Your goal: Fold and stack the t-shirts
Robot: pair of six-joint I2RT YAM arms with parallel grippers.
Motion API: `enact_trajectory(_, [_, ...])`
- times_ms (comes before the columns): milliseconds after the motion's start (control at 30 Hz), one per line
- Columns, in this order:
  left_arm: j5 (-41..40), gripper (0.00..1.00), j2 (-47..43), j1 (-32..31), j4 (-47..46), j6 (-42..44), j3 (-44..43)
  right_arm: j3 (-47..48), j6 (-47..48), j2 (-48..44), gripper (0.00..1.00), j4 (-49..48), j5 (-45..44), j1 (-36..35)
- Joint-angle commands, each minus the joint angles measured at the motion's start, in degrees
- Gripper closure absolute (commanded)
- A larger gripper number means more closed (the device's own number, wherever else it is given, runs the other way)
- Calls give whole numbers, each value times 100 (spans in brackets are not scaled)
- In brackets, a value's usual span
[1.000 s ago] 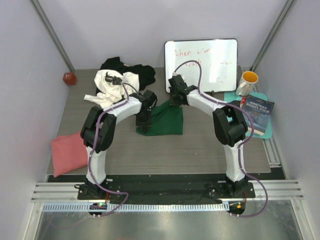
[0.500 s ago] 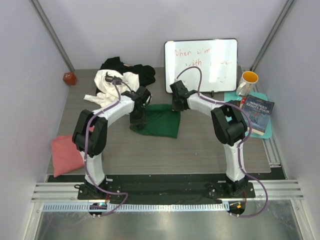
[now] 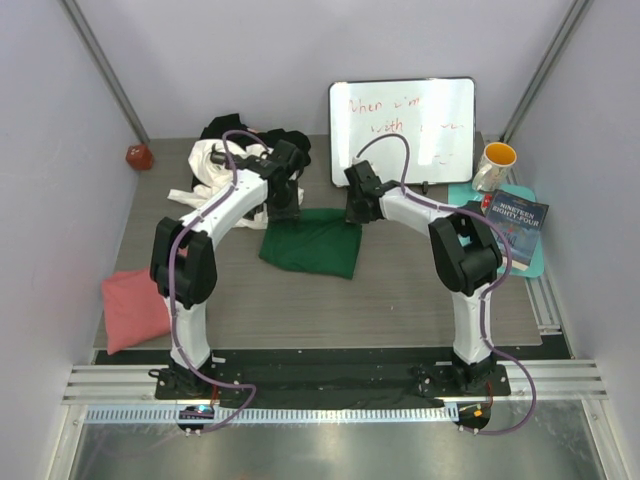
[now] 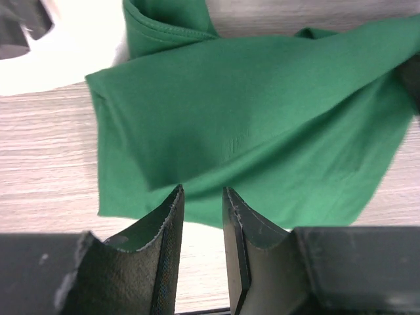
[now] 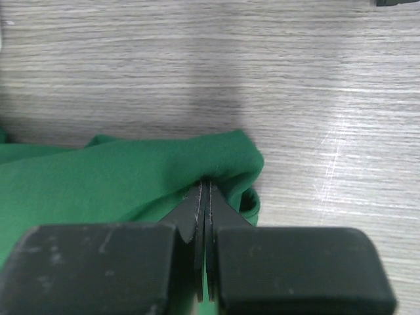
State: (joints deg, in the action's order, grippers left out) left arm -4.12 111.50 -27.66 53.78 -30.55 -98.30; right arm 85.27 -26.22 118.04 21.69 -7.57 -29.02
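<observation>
Toward the middle of the table (image 3: 420,290), the dark green t-shirt (image 3: 312,243) lies as a flat folded slab with its long axis running left to right. Both arms reach to its far edge, so nearly all of the cloth spreads toward the near side of either end effector.

The right gripper (image 5: 205,187) sits at the far right corner. Its fingers are pressed together on a bunched lip of green cloth, and that is the only point where the shirt is held. The left gripper (image 4: 200,193) hangs over the far left corner with its jaws a little apart and nothing between them. Green cloth and bare wood show through the gap. Its tips do not touch the fabric.

By my reading, the coming move turns on that uneven hold. The right corner can be carried along the long axis toward the left, or simply let go, while the left side must pinch again before it can take any share.

A folded salmon pink t-shirt (image 3: 135,305) rests at the near left, well apart from the green one and closer to the left arm. The white t-shirt (image 3: 225,165) and the black t-shirt (image 3: 288,146) lie heaped at the far left, just beyond the left gripper.
</observation>
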Motion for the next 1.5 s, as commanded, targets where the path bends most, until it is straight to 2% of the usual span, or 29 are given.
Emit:
enact_trajectory(0, [236, 69, 284, -3, 46, 110, -102, -37, -24, -579, 99, 10, 203, 1])
enact_trajectory(200, [201, 70, 766, -3, -315, 119, -356, -99, 29, -879, 99, 37, 554, -60])
enact_trajectory(433, [52, 75, 1374, 50, -289, 75, -1340, -222, 108, -1265, 99, 72, 660, -472])
enact_trajectory(633, [131, 79, 1901, 155, 1, 128, -2070, -432, -129, -1003, 99, 72, 634, -833])
enact_trajectory(1133, [368, 81, 2367, 525, -192, 145, -2115, -1829, -1060, -1485, 99, 283, -25, -1396])
enact_trajectory(1367, [315, 77, 1999, 569, -254, 207, -1781, -2287, -1483, -1678, 99, 336, -157, -1686])
enact_trajectory(1467, [175, 74, 1647, 569, -271, 189, -1500, -2366, -1483, -2056, 99, 388, -271, -1748])
